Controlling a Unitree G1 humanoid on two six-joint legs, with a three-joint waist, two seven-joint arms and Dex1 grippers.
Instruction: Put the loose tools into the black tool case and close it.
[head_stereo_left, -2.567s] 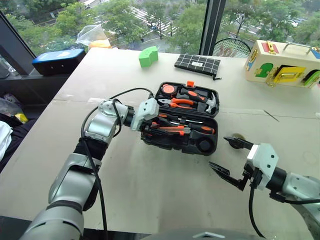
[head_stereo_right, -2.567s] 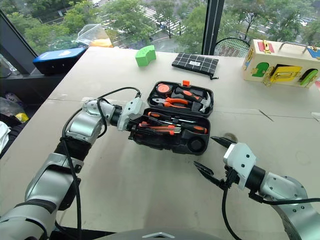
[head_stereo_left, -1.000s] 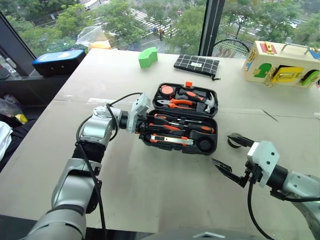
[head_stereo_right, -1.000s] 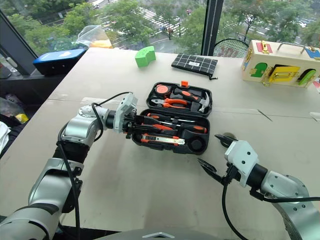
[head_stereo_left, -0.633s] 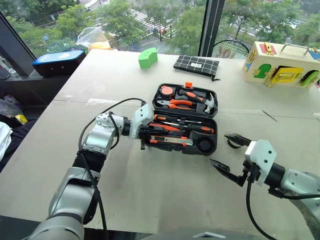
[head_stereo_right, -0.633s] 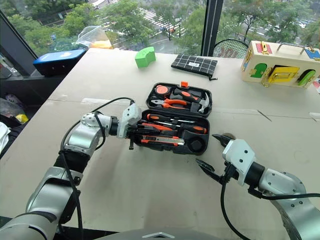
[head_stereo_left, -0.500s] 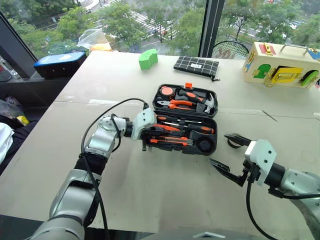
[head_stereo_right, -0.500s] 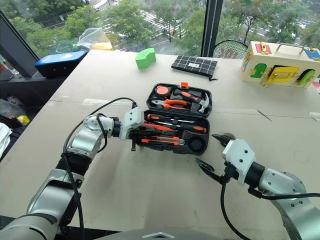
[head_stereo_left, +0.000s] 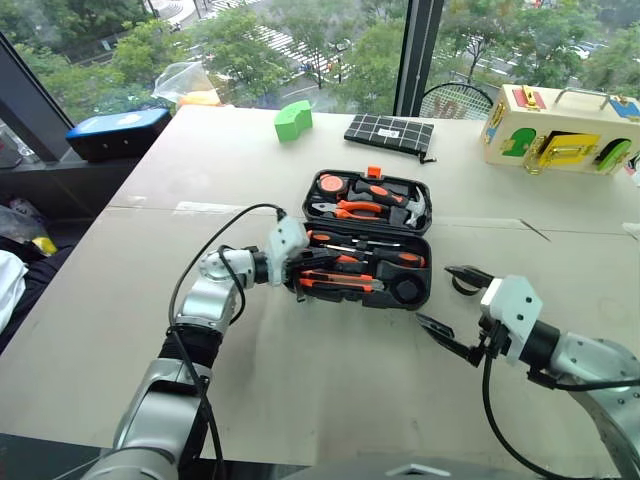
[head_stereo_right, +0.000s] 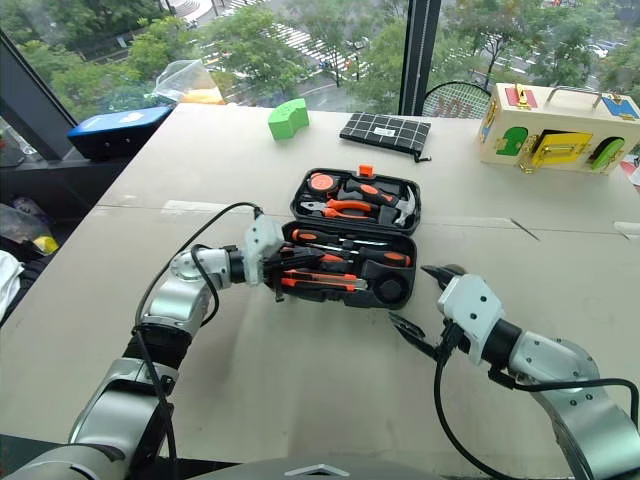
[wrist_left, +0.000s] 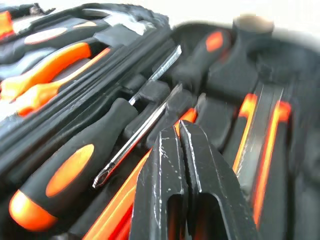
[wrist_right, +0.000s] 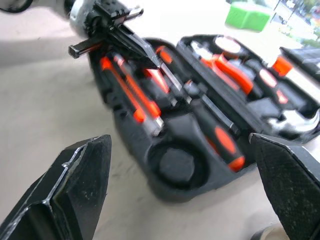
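Note:
The black tool case (head_stereo_left: 420, 262) lies open in the middle of the table, its orange latch (head_stereo_left: 376, 172) on the far edge. Slim orange-and-black tools (head_stereo_left: 340, 281) lie in the slots of its near half. My left gripper (head_stereo_left: 303, 273) is shut with nothing in it, at the case's left end, its fingertips (wrist_left: 172, 137) just over the screwdrivers (wrist_left: 70, 172). My right gripper (head_stereo_left: 447, 298) stands wide open on the table, right of the case and apart from it. A small dark round roll (head_stereo_left: 460, 287) lies by its far finger, partly hidden.
Pliers (head_stereo_left: 352, 207), a hammer and a round orange tape measure fill the case's far half. At the back stand a green block (head_stereo_left: 293, 118), a black gridded pouch (head_stereo_left: 393, 130), a blue-lidded box (head_stereo_left: 118, 130) and a colourful toy box (head_stereo_left: 560, 125).
My left gripper has shut and its wrist has turned, bringing the fingers lower over the tools in the near half. The right gripper has stayed open and in place.

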